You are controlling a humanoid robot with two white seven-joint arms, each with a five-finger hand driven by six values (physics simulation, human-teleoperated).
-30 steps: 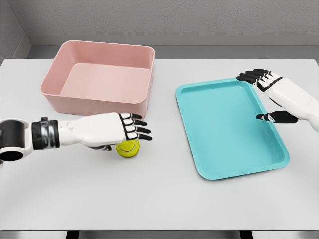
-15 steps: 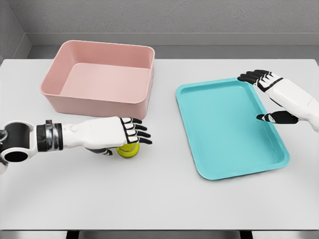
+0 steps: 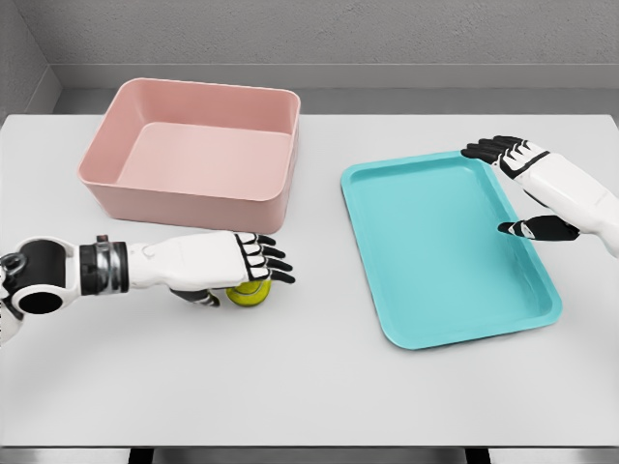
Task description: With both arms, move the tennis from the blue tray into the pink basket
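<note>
Yellow tennis ball (image 3: 249, 293) on table, under left robot hand (image 3: 224, 266), fingers extended, not gripping

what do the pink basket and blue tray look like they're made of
Pink basket: likely moulded plastic, matte; smooth walls, rounded corners, no weave. Blue tray: likely plastic too, slight sheen along its raised rim. Both are simulator renders, so the material is a guess.

White table (image 3: 319, 387), grey textured back wall (image 3: 338, 34), even soft light
</note>
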